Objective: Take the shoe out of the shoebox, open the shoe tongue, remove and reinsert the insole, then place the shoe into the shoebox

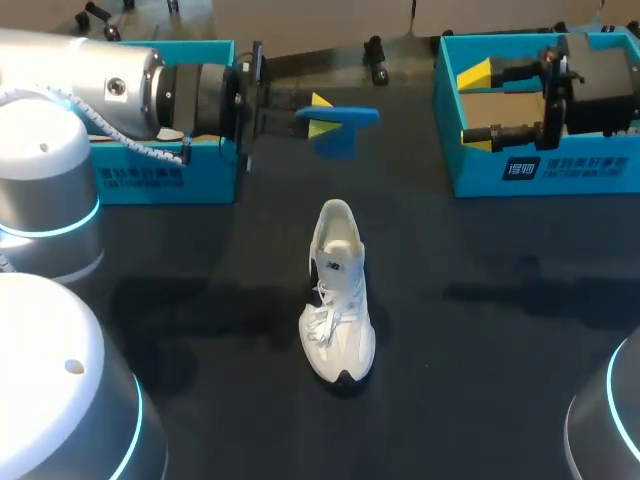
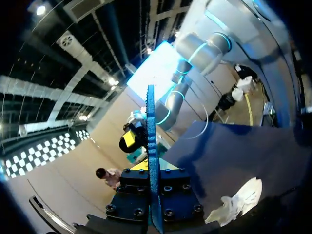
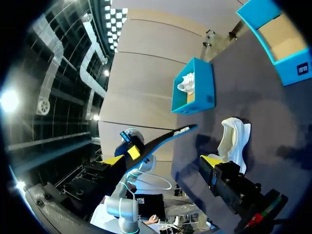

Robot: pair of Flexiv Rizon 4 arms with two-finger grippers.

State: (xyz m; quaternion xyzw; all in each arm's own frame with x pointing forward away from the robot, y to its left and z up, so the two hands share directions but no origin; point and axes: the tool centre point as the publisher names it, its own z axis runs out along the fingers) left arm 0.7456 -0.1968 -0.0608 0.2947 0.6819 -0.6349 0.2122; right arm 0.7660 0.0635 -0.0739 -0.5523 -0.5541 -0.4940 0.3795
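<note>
A white shoe (image 1: 338,295) stands on the dark table, toe towards the near edge, heel towards the far side. My left gripper (image 1: 318,115) hangs above the table beyond the shoe's heel, shut on a blue insole (image 1: 348,120). The left wrist view shows the insole (image 2: 150,122) edge-on between the fingers, with the shoe (image 2: 239,202) below and to one side. My right gripper (image 1: 478,108) stands open and empty over the right blue shoebox (image 1: 560,165). Its wrist view shows the shoe (image 3: 234,141) and the held insole (image 3: 170,139) ahead of its gripper (image 3: 161,161).
A second blue shoebox (image 1: 170,180) stands at the back left, partly hidden by my left arm. In the right wrist view that box (image 3: 202,85) holds another white shoe (image 3: 186,83). Dark table surface surrounds the shoe on all sides.
</note>
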